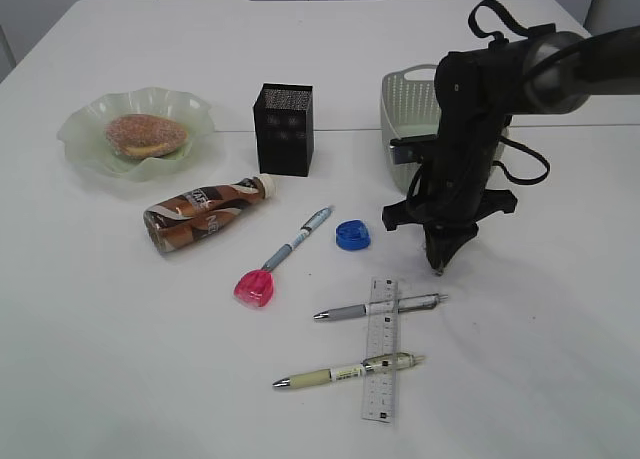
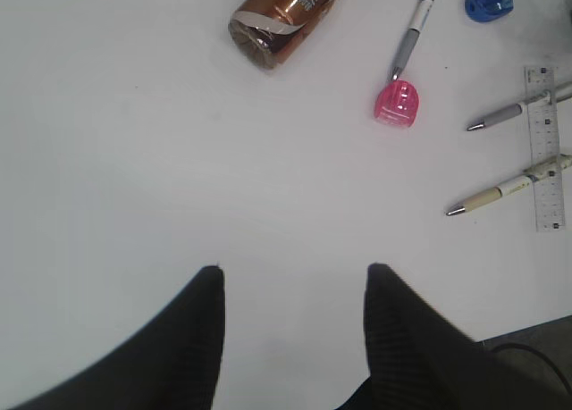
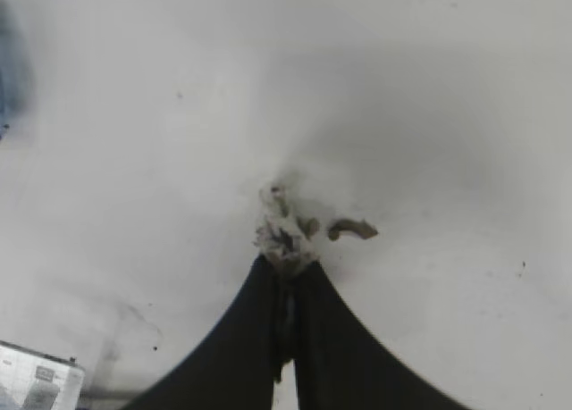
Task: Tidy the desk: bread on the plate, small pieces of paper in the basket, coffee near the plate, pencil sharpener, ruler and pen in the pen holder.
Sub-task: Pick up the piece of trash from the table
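Observation:
My right gripper [image 1: 438, 267] [image 3: 286, 263] points down at the table, shut on a crumpled small piece of paper [image 3: 284, 231]; a smaller scrap [image 3: 351, 229] lies just right of it. My left gripper [image 2: 293, 271] is open and empty over bare table. The bread [image 1: 146, 135] lies on the green plate [image 1: 80, 129]. The coffee bottle [image 1: 205, 212] [image 2: 284, 17] lies on its side below the plate. A pink sharpener [image 1: 254, 288] [image 2: 396, 104], a blue sharpener [image 1: 352, 235], a ruler [image 1: 380, 349] [image 2: 545, 151] and three pens [image 1: 298, 239] [image 1: 380, 307] [image 1: 345, 373] lie loose. The black pen holder [image 1: 284, 129] and white basket [image 1: 405, 109] stand behind.
The basket stands right behind the right arm. Two pens lie across the ruler. The ruler's corner [image 3: 36, 379] shows at the bottom left of the right wrist view.

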Controlling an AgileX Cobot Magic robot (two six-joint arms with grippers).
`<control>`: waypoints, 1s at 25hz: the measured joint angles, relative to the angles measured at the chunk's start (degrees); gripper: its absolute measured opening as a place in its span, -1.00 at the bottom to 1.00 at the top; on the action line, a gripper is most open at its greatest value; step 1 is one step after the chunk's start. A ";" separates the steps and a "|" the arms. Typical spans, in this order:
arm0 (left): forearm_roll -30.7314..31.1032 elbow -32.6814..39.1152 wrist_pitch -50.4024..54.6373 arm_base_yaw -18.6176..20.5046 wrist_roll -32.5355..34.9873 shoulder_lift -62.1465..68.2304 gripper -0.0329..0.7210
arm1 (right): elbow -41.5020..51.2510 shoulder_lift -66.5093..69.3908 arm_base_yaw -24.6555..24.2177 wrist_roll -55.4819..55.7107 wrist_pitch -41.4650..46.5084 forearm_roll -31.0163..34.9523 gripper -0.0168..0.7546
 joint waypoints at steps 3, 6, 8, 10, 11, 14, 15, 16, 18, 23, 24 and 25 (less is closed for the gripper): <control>0.00 0.00 0.00 0.00 0.00 0.00 0.07 | -0.22 0.00 0.00 0.00 2.31 -0.12 -0.94; 0.00 0.00 0.00 0.00 0.00 0.00 0.07 | -1.12 -0.11 0.00 0.00 6.17 -0.12 -0.94; 0.00 0.00 0.00 0.00 0.00 0.00 0.07 | -1.65 -0.89 0.00 0.00 7.48 -0.12 -0.94; 0.00 0.00 0.00 0.00 0.00 0.00 0.07 | -2.56 -2.34 0.00 0.00 7.87 -0.12 -0.94; 0.00 0.00 0.00 0.00 0.00 0.00 0.07 | -3.24 -3.08 0.00 0.00 8.03 -0.12 -0.94; 0.00 0.00 0.00 0.00 0.00 0.00 0.07 | -5.46 -5.63 0.04 0.00 8.39 -0.12 -0.94; 0.00 0.00 0.00 0.00 0.00 0.00 0.07 | -6.28 -6.37 0.04 0.00 8.55 -0.12 -0.95; 0.00 0.00 0.00 0.00 0.00 0.00 0.07 | -7.48 -6.91 0.04 0.00 8.68 -0.02 -0.95; -0.54 0.00 0.00 0.00 0.00 0.00 0.07 | -10.70 -7.37 0.04 0.00 8.80 -0.02 -0.95; -1.96 0.00 0.00 0.00 0.00 0.00 0.07 | -19.65 -6.89 -0.97 1.61 9.31 -0.61 -0.95; -1.96 0.00 0.00 0.00 0.00 0.00 0.07 | -21.80 -6.20 -1.39 1.85 9.55 -0.74 -0.95; -2.05 0.00 0.00 0.00 0.00 0.00 0.07 | -24.04 -5.54 -1.91 1.94 9.66 -1.00 -0.95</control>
